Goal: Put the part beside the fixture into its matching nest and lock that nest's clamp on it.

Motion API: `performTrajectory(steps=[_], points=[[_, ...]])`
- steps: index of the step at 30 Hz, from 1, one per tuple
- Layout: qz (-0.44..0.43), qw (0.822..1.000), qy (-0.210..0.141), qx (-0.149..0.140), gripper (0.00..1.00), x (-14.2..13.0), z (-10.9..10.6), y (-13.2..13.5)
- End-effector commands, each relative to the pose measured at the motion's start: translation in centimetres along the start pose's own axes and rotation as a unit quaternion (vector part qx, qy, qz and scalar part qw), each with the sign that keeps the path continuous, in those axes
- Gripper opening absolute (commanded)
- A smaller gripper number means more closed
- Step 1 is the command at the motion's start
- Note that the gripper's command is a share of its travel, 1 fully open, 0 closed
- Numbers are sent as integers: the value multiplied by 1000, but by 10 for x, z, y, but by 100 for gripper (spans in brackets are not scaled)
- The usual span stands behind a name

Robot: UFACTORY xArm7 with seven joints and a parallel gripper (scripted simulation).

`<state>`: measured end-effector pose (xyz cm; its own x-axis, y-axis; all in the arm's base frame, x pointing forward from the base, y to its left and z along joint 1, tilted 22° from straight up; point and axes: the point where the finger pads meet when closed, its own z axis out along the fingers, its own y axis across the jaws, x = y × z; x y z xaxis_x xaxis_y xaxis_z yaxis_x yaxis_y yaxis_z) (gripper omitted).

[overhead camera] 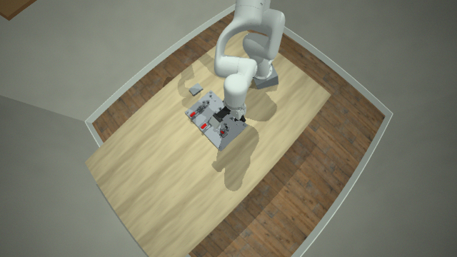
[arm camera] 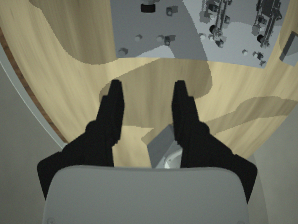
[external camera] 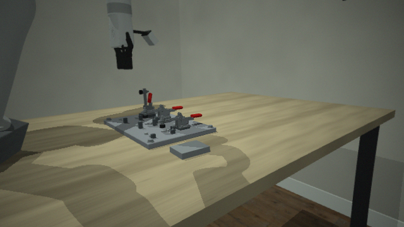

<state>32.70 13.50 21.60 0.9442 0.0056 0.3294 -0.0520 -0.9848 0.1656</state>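
Item: grey rectangular part [overhead camera: 196,89] [external camera: 190,149] [arm camera: 290,49], lying flat on the table just beside the fixture plate [overhead camera: 233,137] [external camera: 164,139] [arm camera: 135,25], outside its nests. On the plate: two clamps, red handles [overhead camera: 193,114] [external camera: 196,115] and [overhead camera: 203,126] [external camera: 177,108] roughly level; beyond them, one clamp, bar [external camera: 145,98] upright. Above the plate: one gripper [overhead camera: 233,112] [external camera: 124,67] [arm camera: 148,92], about half open, empty.

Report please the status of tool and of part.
Tool partly open, nothing held, above the fixture's level. Part flat on table, beside fixture. No obstacle seen on part's top.
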Motion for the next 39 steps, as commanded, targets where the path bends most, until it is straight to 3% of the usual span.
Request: performTrajectory(steps=[1,3,4,39], points=[[0,1000,2,1,47,1,-1,-1],[0,1000,2,1,47,1,-1,-1],[0,1000,2,1,100,1,-1,-1],[0,1000,2,1,100,1,-1,-1]])
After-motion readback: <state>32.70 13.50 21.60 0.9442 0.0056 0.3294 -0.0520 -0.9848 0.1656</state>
